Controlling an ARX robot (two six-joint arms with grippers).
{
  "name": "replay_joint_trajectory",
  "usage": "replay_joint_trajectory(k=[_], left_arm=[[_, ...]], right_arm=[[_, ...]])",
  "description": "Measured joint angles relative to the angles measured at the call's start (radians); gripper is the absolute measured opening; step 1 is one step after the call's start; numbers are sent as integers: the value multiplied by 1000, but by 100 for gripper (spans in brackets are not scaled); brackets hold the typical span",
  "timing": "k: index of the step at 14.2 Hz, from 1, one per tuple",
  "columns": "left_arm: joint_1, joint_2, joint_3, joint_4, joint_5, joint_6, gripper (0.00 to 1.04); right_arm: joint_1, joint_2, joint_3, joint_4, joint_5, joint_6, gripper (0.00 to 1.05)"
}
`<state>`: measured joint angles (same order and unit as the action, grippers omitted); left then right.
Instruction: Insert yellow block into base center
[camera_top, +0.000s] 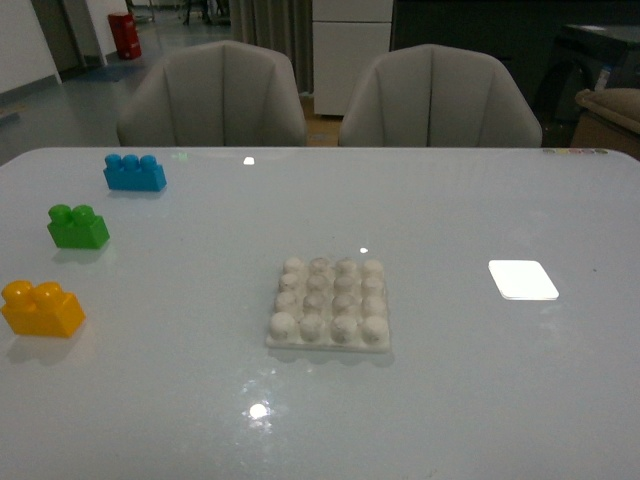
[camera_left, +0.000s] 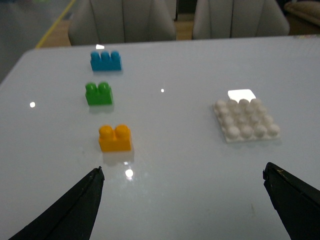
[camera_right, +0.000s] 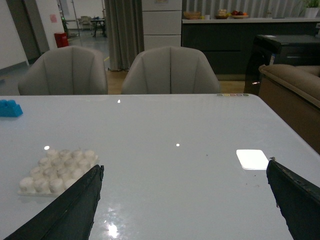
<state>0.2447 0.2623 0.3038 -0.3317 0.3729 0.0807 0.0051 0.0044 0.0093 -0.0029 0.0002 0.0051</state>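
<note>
The left pincer (camera_left: 183, 172) hangs released, jaws wide. Ahead of one finger the yellow block (camera_left: 115, 138) sits on the tabletop (camera_left: 170, 130); the base (camera_left: 246, 120) lies ahead of the other. The right pincer (camera_right: 185, 165) is also released.

In the blurred left wrist view, the left gripper (camera_left: 182, 172) showed only two dark fingers (camera_left: 75, 210), both cut off by the picture's edge. The white rounded rectangle (camera_left: 241, 94) lay partly hidden behind the base (camera_left: 247, 122). The right gripper (camera_right: 185, 165) also showed only finger ends cut by the frame, and the blue brick (camera_right: 9, 108) was sliced by the picture's edge. In the front view, the yellow block (camera_top: 42, 310) met the edge and the table (camera_top: 450, 400) hid the lower parts of two chairs (camera_top: 212, 95). Items on a far counter (camera_right: 235, 14) were too small to tell.
</note>
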Motion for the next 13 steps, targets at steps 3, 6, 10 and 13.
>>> replay_joint_trajectory(k=[3, 6, 10, 13], left_arm=[[32, 274, 83, 245, 25, 41, 98], [-122, 970, 356, 605, -107, 130, 98], [-117, 1579, 634, 553, -194, 164, 98], [-90, 1684, 720, 504, -171, 168, 98]], right_arm=[[0, 0, 0, 0, 0, 0, 98], [0, 0, 0, 0, 0, 0, 98], [0, 0, 0, 0, 0, 0, 98], [0, 0, 0, 0, 0, 0, 98]])
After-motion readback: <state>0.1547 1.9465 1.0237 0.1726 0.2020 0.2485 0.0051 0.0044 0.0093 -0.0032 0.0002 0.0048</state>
